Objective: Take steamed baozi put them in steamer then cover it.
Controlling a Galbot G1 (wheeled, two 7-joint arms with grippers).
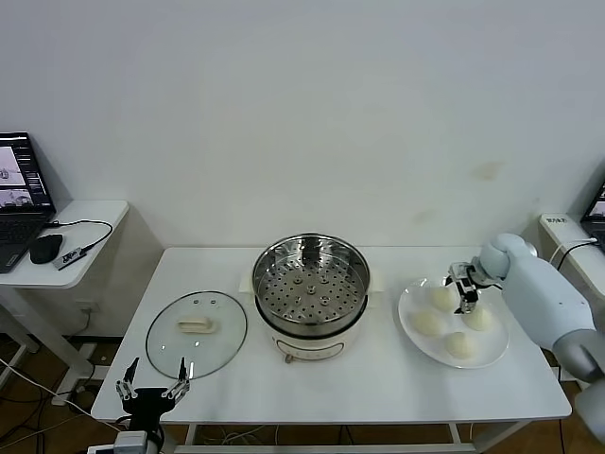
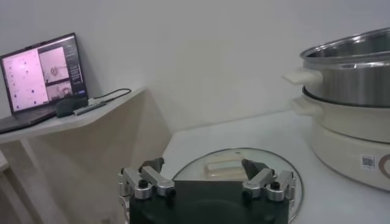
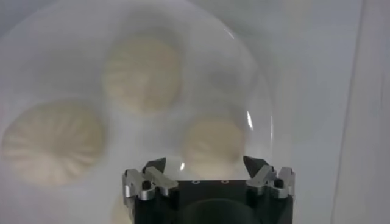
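Several cream-white steamed baozi (image 1: 427, 323) lie on a white plate (image 1: 408, 307) at the table's right. My right gripper (image 1: 465, 295) hovers low over the plate, open, its jaws on either side of one baozi (image 3: 210, 143) without visibly touching it; three more baozi (image 3: 143, 73) lie around it. The steel steamer (image 1: 312, 284) stands at the table's centre with nothing in its basket. The glass cover (image 1: 197, 333) lies flat to the steamer's left. My left gripper (image 1: 151, 386) waits open at the front left edge, just short of the cover (image 2: 234, 167).
A side table (image 1: 90, 213) on the far left carries a laptop (image 1: 19, 199), a mouse and a cable. Another small table (image 1: 558, 227) stands at the right, behind my right arm. The steamer's pot base (image 2: 347, 131) rises beside the cover.
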